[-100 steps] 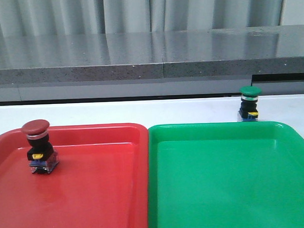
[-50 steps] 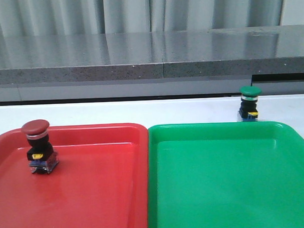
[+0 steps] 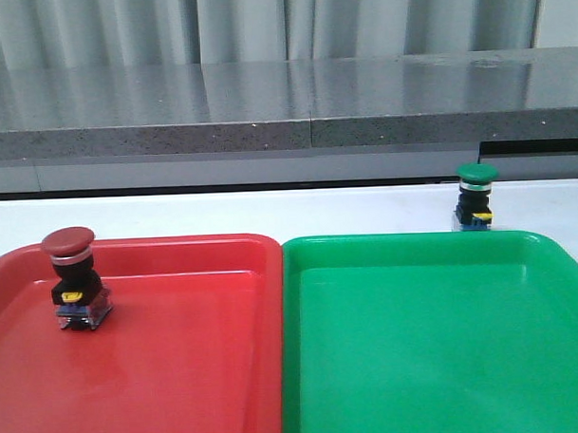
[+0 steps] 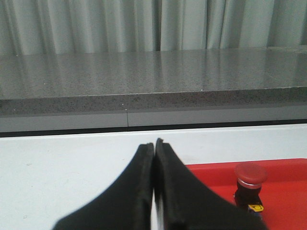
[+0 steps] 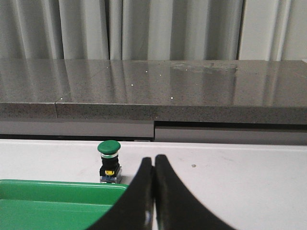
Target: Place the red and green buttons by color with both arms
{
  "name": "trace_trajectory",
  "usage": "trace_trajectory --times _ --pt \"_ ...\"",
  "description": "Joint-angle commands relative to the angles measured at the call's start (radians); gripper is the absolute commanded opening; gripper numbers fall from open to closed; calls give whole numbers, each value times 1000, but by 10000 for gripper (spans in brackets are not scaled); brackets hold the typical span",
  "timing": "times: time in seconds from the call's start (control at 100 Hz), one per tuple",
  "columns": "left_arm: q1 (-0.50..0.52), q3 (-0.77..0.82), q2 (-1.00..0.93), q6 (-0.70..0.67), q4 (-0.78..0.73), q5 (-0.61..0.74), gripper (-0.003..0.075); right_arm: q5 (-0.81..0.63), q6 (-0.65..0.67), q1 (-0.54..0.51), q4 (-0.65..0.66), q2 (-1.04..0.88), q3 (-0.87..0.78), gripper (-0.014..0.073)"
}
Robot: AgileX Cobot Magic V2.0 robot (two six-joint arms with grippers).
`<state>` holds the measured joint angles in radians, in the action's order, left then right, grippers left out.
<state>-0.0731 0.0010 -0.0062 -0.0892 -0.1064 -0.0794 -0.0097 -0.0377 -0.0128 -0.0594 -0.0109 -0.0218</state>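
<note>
The red button (image 3: 75, 278) stands upright in the red tray (image 3: 180, 372), ahead of and to one side of the left pincer (image 4: 154, 143), whose jaws are pressed together on nothing. The green button (image 5: 109, 161) stands upright on the white bench (image 5: 240, 177) just beyond the green tray's (image 5: 57, 189) far rim, ahead of and beside the right pincer (image 5: 154, 160), likewise pressed together and empty. The likely trouble is on the green side: a pincer arriving without spreading first, or off-centre, could topple this top-heavy button or push it away across the bench, and the tray rim right beside it may snag a finger.
</note>
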Motion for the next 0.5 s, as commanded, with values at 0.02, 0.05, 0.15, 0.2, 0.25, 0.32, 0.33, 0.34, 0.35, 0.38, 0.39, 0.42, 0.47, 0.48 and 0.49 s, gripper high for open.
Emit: trace_trajectory --times 0.02,0.05,0.15,0.2,0.25,0.32,0.33,0.34,0.35,0.38,0.39,0.42,0.47,0.48,0.49 --pt "4 43 -29 -10 1 93 -19 -56 -3 -8 1 -15 85 -67" --pt "4 43 -29 -10 1 93 -19 -30 -3 -8 1 -14 107 -67" --pt "4 43 -29 -10 1 93 -19 90 -3 -8 1 3 197 -67" --pt "4 43 -29 -10 1 93 -19 164 -3 -8 1 27 246 -67" --pt "4 43 -29 -10 1 93 -19 230 -3 -8 1 64 303 -67" --pt "4 43 -29 -10 1 93 -19 322 -3 -8 1 119 372 -67" --pt "4 43 -29 -10 1 93 -19 331 -3 -8 1 125 379 -67" --pt "4 43 -29 -10 1 93 -19 351 -3 -8 1 131 386 -67" --pt "4 43 -29 -10 1 93 -19 360 -3 -8 1 143 399 -67" --pt "4 43 -29 -10 1 93 -19 395 -3 -8 1 168 425 -67" --pt "4 43 -29 -10 1 93 -19 411 -3 -8 1 181 438 -67" --pt "4 43 -29 -10 1 93 -19 443 -3 -8 1 207 462 -67" --pt "4 43 -29 -10 1 93 -19 497 -3 -8 1 252 503 -67" --pt "4 43 -29 -10 1 93 -19 504 -3 -8 1 259 509 -67" --pt "4 43 -29 -10 1 93 -19 518 -3 -8 1 272 520 -67"
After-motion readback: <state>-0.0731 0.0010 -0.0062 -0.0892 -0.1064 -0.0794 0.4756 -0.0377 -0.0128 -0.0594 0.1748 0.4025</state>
